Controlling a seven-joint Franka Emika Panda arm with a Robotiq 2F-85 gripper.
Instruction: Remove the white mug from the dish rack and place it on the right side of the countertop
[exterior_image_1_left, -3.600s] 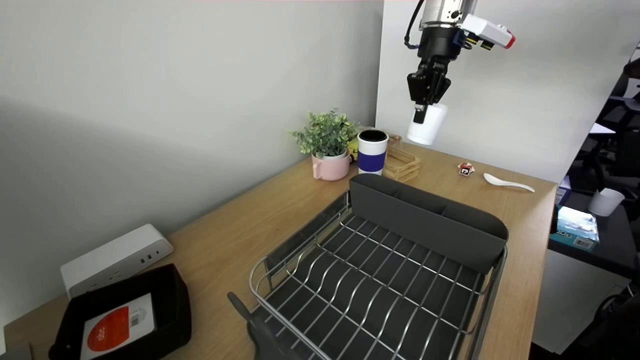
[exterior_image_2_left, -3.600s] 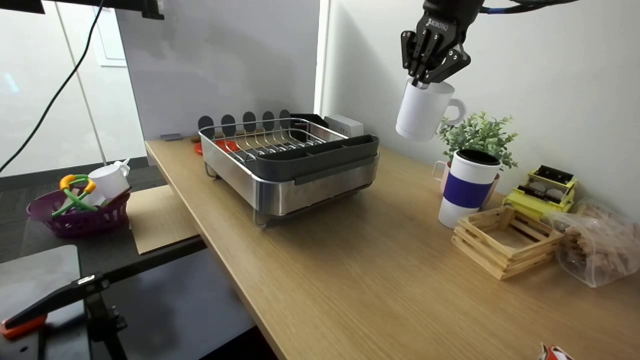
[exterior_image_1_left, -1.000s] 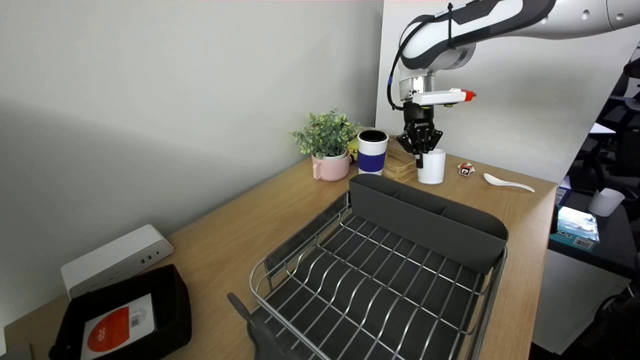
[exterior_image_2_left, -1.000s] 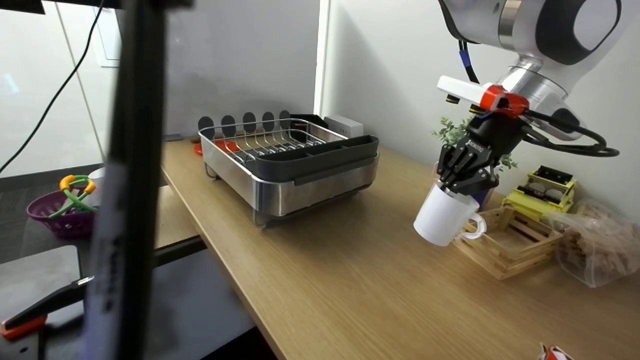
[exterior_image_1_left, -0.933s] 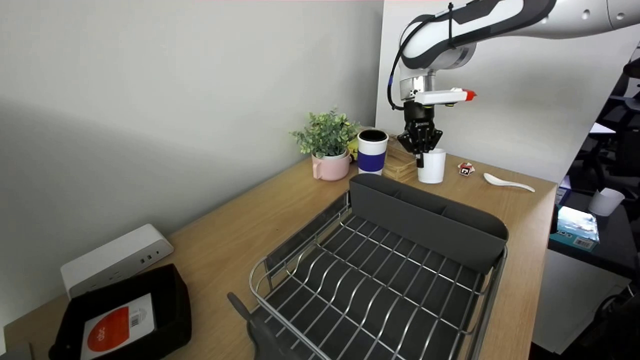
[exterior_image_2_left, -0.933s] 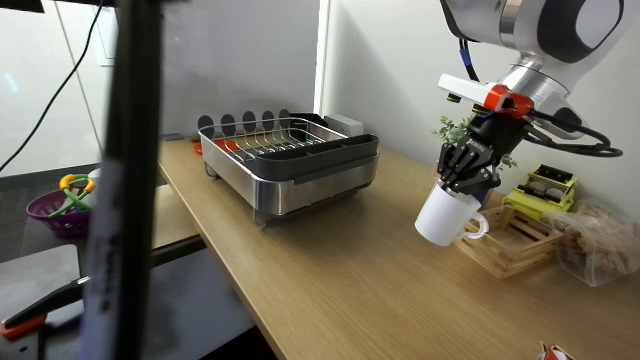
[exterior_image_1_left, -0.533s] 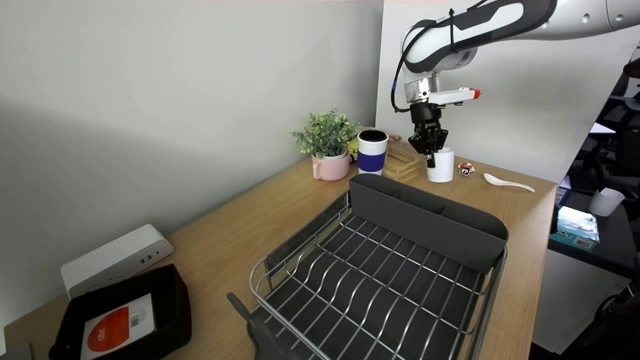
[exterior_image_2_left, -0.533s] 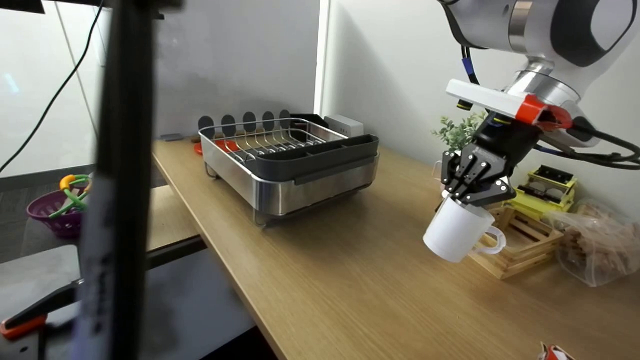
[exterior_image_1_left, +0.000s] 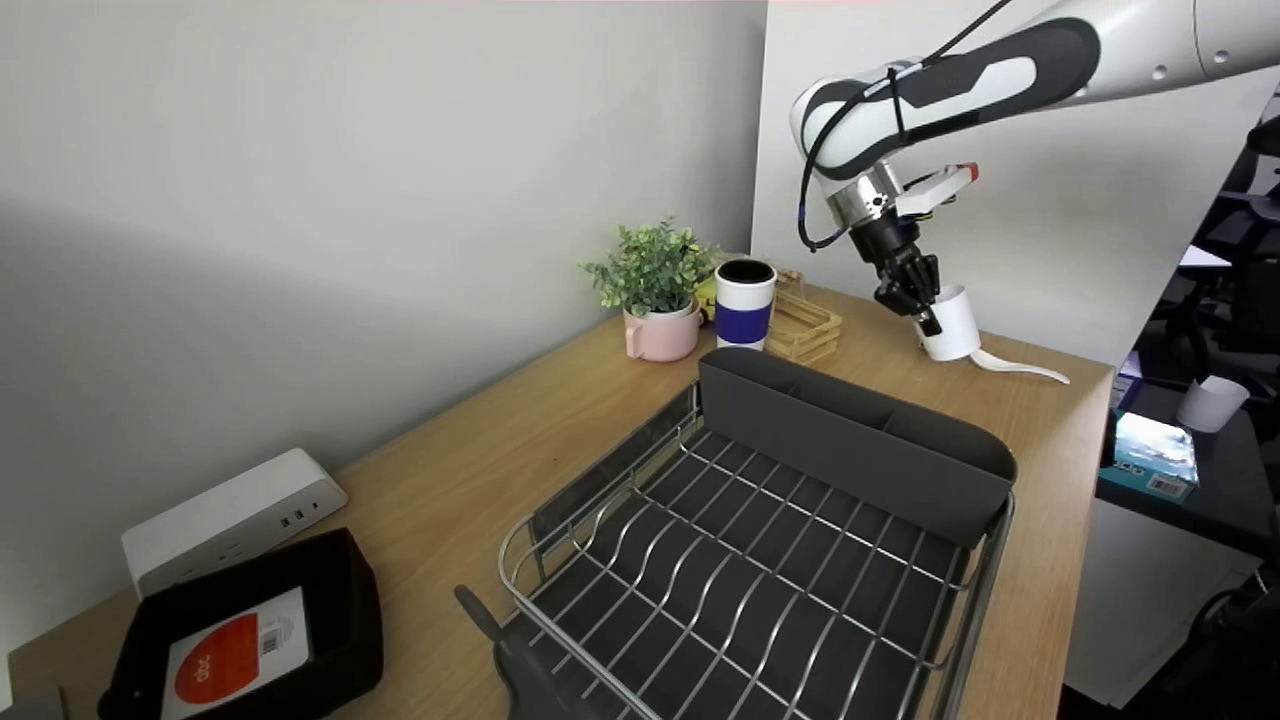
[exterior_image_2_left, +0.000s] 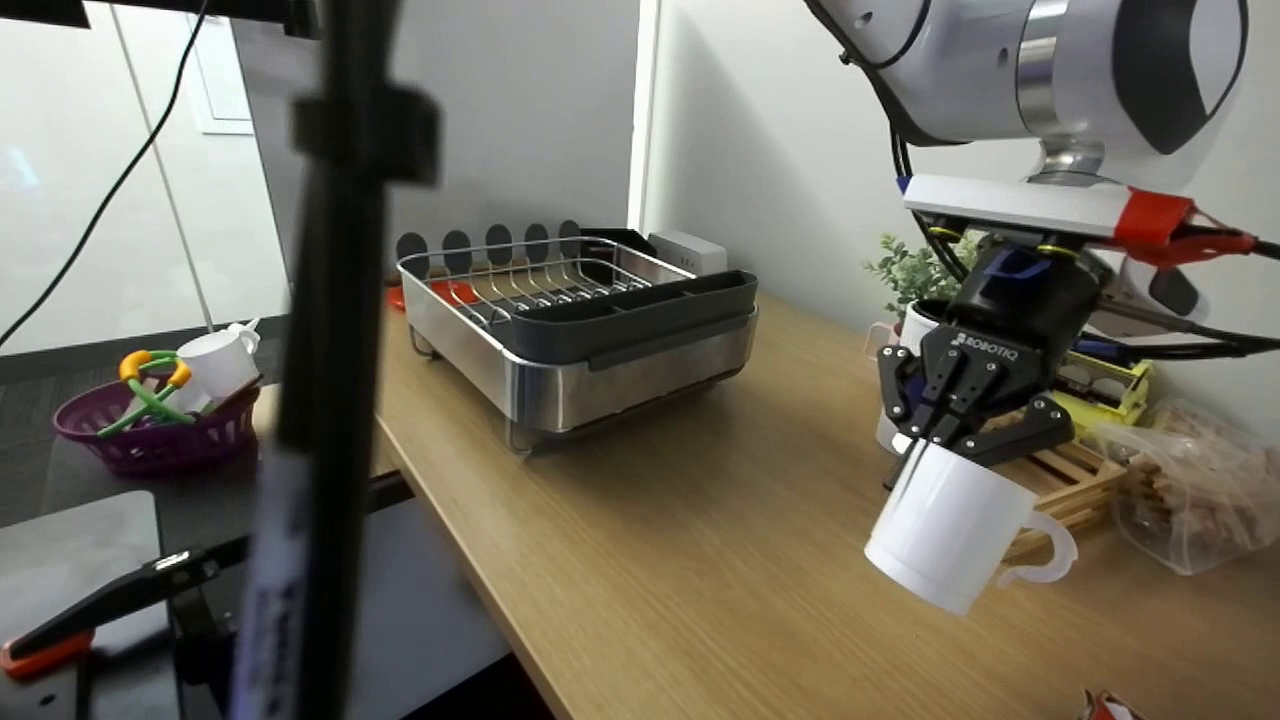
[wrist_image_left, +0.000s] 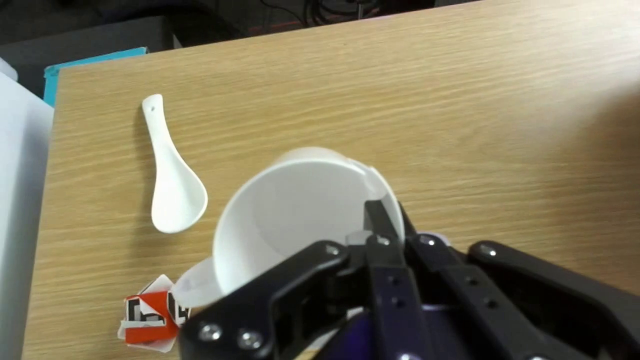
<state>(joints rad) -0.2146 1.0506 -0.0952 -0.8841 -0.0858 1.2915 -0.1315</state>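
My gripper (wrist_image_left: 391, 212) is shut on the rim of the white mug (wrist_image_left: 295, 215), one finger inside the mug and one outside. In both exterior views the gripper (exterior_image_1_left: 930, 322) (exterior_image_2_left: 908, 470) holds the mug (exterior_image_1_left: 955, 325) (exterior_image_2_left: 950, 525) tilted over the wood-grain countertop (exterior_image_2_left: 720, 560), past the dish rack's caddy end. The mug's handle shows in an exterior view, pointing away from the fingers. The gap under the mug is hard to judge. The dish rack (exterior_image_2_left: 650, 385) (exterior_image_1_left: 985, 600) stands apart from the mug, with its wire grid bare.
A white spoon (wrist_image_left: 172, 192) and a crumpled red-white paper (wrist_image_left: 150, 317) lie near the mug. A wooden crate (exterior_image_2_left: 1040, 480), a blue-banded tumbler (exterior_image_1_left: 744, 310) and a potted plant (exterior_image_1_left: 660, 330) stand along the wall. A blurred dark post (exterior_image_2_left: 340, 350) stands in the foreground.
The gripper has carried the mug down to near the countertop, then towards the spoon. The mug is more tilted and now covers the red-white paper in an exterior view.
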